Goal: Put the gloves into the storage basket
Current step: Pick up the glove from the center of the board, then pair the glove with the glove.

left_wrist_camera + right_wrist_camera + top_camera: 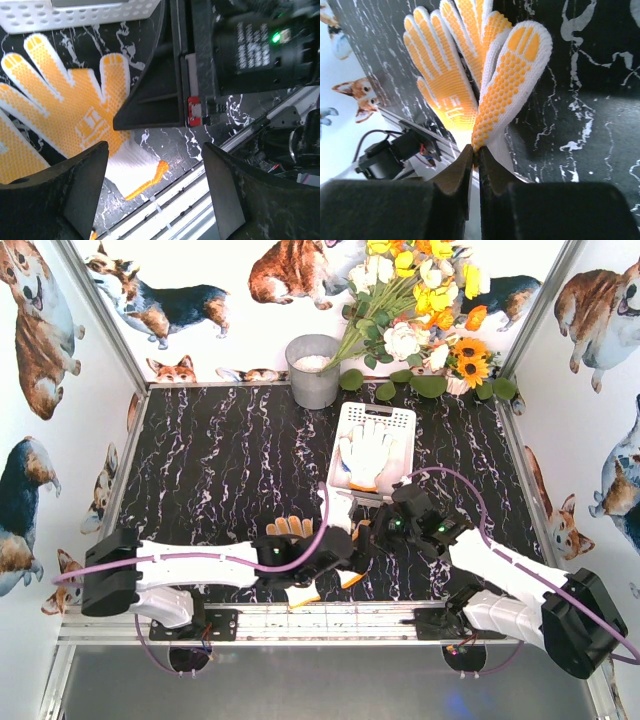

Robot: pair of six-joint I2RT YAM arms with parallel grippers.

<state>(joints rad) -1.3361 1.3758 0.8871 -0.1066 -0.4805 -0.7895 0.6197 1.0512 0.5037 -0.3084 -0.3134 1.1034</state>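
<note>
Gloves are the subject: one white glove lies inside the white slotted storage basket at the back of the dark marbled table. Two more sit at the near edge between the arms.

The right gripper has its jaws pinched together on a fold of an orange-dotted glove, gripping the knit at one end. That is the end nearer the cuff.

Beside it a second orange-dotted glove appears to lie flat, fingers spread, its white cuff pointing toward the table's front rail. The left gripper hangs over the pinched glove's cuff with its jaws apart, holding nothing.

These gloves look light, soft and limp, so a lifted one will likely droop and swing rather than keep its shape. The rubbery dots should resist slipping, and nothing here seems fragile. A pinch through the cuff or mid-palm, taking both layers of fabric, seems the surest hold. Trailing fingers could catch on the basket's rim.
</note>
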